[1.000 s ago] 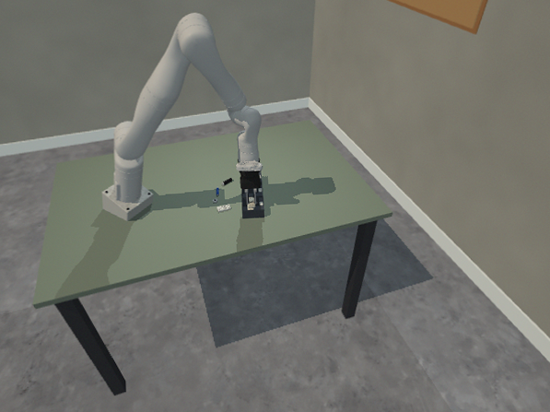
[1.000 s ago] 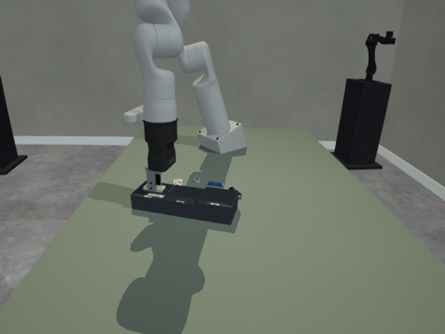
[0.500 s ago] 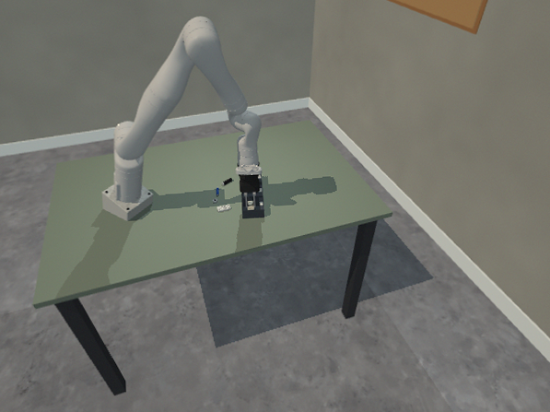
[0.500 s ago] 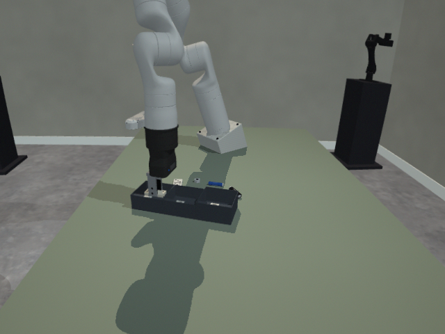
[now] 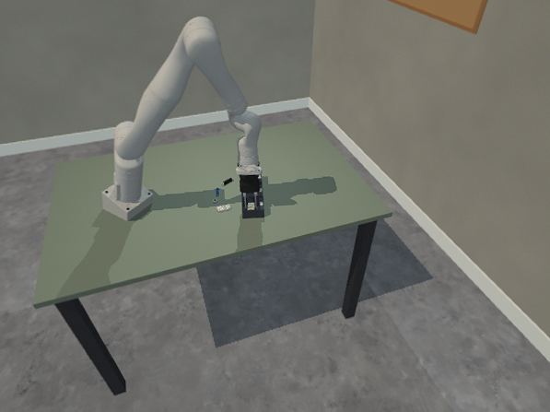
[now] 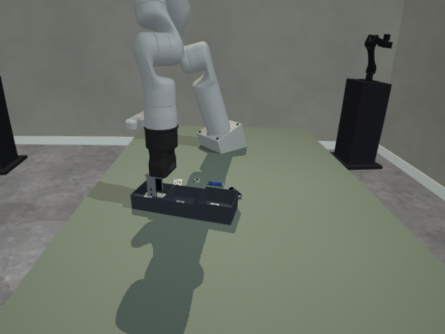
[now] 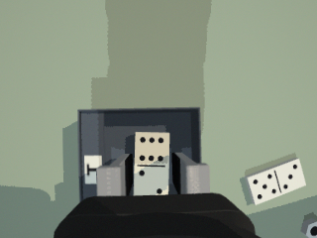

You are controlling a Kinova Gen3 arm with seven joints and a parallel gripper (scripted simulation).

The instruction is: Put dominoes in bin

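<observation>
My gripper (image 7: 153,168) hangs straight down into the end compartment of a dark row of bins (image 6: 184,202). That compartment is the bin marked T (image 7: 141,153). The fingers are open, with a small gap on each side of a cream domino (image 7: 151,162) that stands between them inside the bin. A second cream domino (image 7: 276,180) lies flat on the table just beside the bin; it also shows in the top view (image 5: 223,208) and the exterior view (image 6: 177,181). The gripper (image 6: 154,186) reaches below the bin's rim.
A small grey nut (image 6: 196,180), a blue cylinder (image 6: 215,184) and a black clip (image 5: 227,181) lie on the table behind the bins. The arm's base (image 5: 127,202) stands at the left. Two more compartments sit in the bin row.
</observation>
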